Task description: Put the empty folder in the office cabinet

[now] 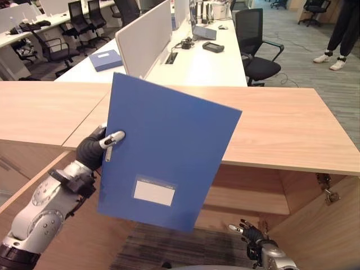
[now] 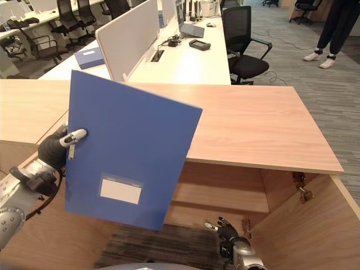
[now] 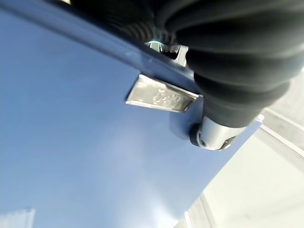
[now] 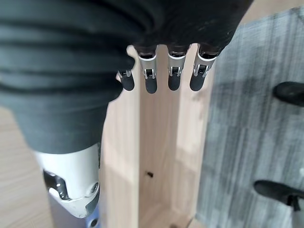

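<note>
My left hand (image 1: pixel 91 149) is shut on the left edge of a blue folder (image 1: pixel 169 152), its thumb across the front cover. The folder stands nearly upright in the air, with a white label low on its face, in front of the open wooden office cabinet (image 1: pixel 281 129). In the left wrist view the folder (image 3: pixel 71 142) fills the space under my hand, with a metal clip on it. My right hand (image 1: pixel 250 232) hangs low by the cabinet's open right door (image 1: pixel 320 236). Its fingers (image 4: pixel 161 78) are straight and hold nothing.
Inside the cabinet a wooden shelf (image 1: pixel 247 199) shows past the folder. Behind the cabinet stand white desks with a divider panel (image 1: pixel 146 39), a blue box (image 1: pixel 105 59) and black office chairs (image 1: pixel 256 48). A person's legs (image 1: pixel 337 34) stand at the far right.
</note>
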